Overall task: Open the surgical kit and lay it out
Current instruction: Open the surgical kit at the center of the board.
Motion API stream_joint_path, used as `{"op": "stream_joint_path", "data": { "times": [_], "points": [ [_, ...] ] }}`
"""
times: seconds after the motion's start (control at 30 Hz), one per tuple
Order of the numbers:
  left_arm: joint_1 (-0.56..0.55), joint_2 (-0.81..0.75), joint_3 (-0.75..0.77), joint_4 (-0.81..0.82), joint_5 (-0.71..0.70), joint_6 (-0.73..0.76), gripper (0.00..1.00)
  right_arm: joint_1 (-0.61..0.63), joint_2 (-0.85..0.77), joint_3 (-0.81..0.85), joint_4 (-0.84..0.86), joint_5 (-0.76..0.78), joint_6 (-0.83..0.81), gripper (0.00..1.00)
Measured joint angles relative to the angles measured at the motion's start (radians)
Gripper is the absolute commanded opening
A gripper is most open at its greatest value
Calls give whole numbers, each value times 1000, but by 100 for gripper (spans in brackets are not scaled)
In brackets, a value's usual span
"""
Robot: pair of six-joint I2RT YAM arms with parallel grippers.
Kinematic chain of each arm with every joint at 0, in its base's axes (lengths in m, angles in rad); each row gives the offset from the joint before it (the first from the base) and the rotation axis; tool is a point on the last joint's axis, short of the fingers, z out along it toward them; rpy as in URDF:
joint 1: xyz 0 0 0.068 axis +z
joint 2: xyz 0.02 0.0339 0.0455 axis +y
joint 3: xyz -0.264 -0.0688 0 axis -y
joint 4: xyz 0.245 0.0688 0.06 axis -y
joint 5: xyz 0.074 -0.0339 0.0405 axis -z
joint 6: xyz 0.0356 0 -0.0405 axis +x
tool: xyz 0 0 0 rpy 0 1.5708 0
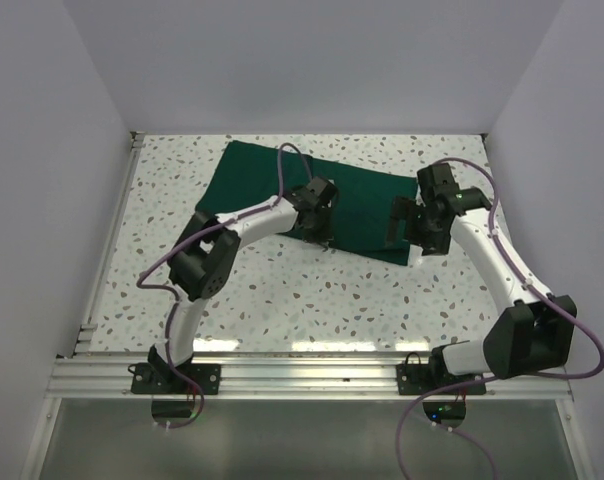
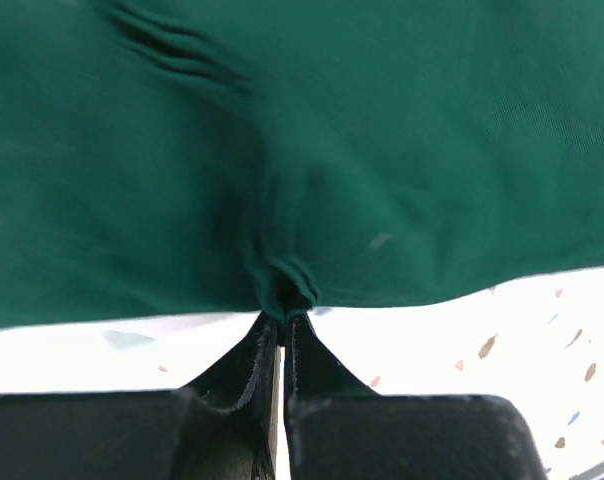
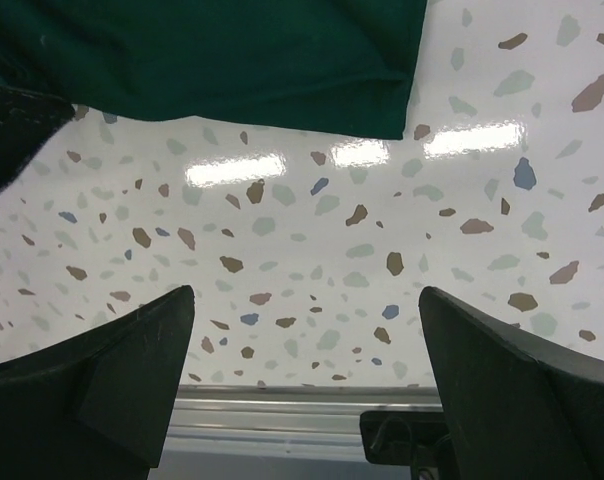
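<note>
One partly folded kit is shown as a dark green bundle lying slightly askew on the far middle of the table. Only its cloth is visible, and no tray or instrument can be made out. The near edge of the cloth is pinched by the left claw, whose jaws are brought together on a small gathered tuck, with creases radiating from it. The right claw is held wide and grips nothing; it is poised over bare table just beside the bundle's near right corner, apart from it. The opening step is judged well under way, the cloth being spread to its full width from left to right and only the near flap still folded over. Several hazards may be anticipated. Because so little fabric is caught, the tuck could be pulled out of the jaws once the flap is lifted. If more than one layer is caught, the whole bundle would be dragged across the smooth table rather than unfolded, since it is not pinned down on the right. Should the flap be raised sharply, whatever is wrapped inside could be tipped or spilled.
</note>
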Motion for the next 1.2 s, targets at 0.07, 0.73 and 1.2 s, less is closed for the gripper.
{"op": "stream_joint_path", "data": {
  "times": [0.07, 0.73, 1.2],
  "points": [
    [27, -2, -8, 2, 3, 9, 0, 0, -11, 0, -8, 16, 2, 98],
    [-240, -517, -304, -77, -307, -405, 0, 159, -81, 31, -147, -69, 160, 98],
    [-950, -60, 182, -597, -552, -1228, 100, 338, -78, -26, -156, -74, 196, 98]
  ]
}}
